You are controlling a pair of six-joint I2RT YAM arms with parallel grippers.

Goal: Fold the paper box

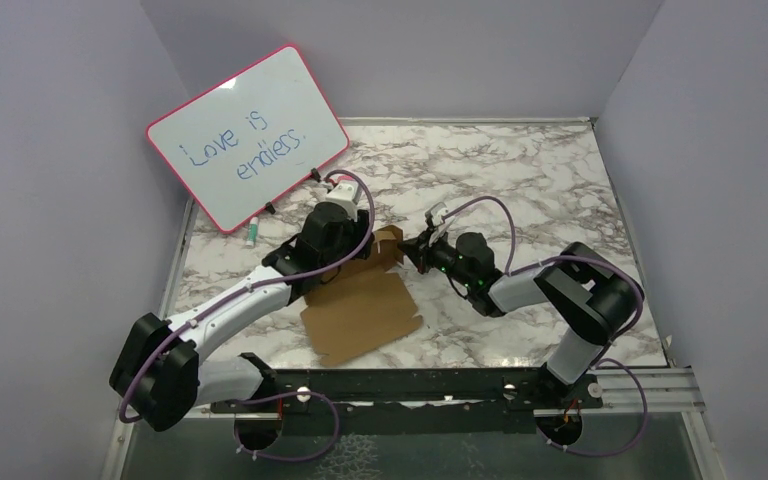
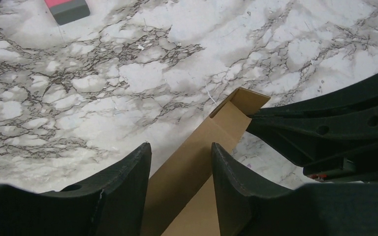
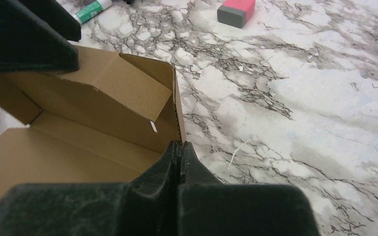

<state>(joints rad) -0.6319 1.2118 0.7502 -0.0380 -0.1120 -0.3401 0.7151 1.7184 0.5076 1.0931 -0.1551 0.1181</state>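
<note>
Marbled bench (image 1: 520, 180) and lilac walls are shown in the top view. A pink-rimmed whiteboard (image 1: 245, 135) is leaned at upper left, with a green-and-white marker (image 1: 251, 233) below it. The paper box (image 1: 365, 310) is laid at centre frame, near panel flat, far edge raised. The left claw (image 1: 368, 248) is placed at that far edge, the right claw (image 1: 412, 250) at its right corner.

In the left wrist view, a raised cardboard wall is straddled by the parted fingers (image 2: 128, 187); whether it is pressed cannot be told.

In the right wrist view, the right claw is seen closed, fingers together, tips set against the upright side flap's edge.
</note>
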